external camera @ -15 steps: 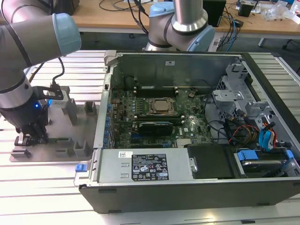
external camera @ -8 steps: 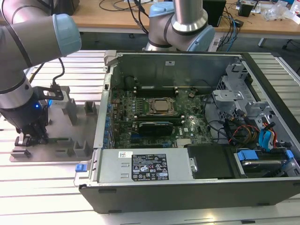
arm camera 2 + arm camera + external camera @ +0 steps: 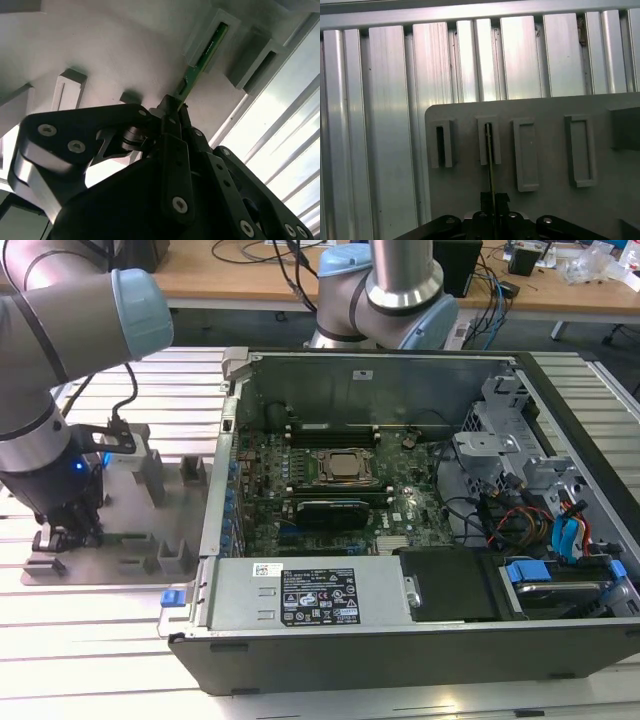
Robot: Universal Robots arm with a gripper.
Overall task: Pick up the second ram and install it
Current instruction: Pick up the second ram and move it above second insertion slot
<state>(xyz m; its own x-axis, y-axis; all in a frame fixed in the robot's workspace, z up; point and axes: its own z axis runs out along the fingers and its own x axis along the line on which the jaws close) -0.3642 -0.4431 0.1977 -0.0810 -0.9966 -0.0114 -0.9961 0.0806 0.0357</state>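
Gripper (image 3: 68,538) is down on the fixture plate (image 3: 130,575), at the exterior view's left, well apart from the open PC case (image 3: 300,640).

Jaws are closed on one end of the second ram (image 3: 202,52). In the second wrist view the green stick runs out from the gripper (image 3: 174,107) and its other end sits in a slotted block (image 3: 196,39) on the plate. In the first wrist view the ram (image 3: 490,160) is edge-on, a thin line from the gripper (image 3: 493,201) into that block's slot (image 3: 488,137). It has not lifted off the plate.

The slotted block just beside it (image 3: 441,144) holds no stick.

The plate sits on the ribbed aluminium table (image 3: 385,125). In the case, the motherboard (image 3: 400,515) lies flat with the CPU socket (image 3: 343,467) in the middle.
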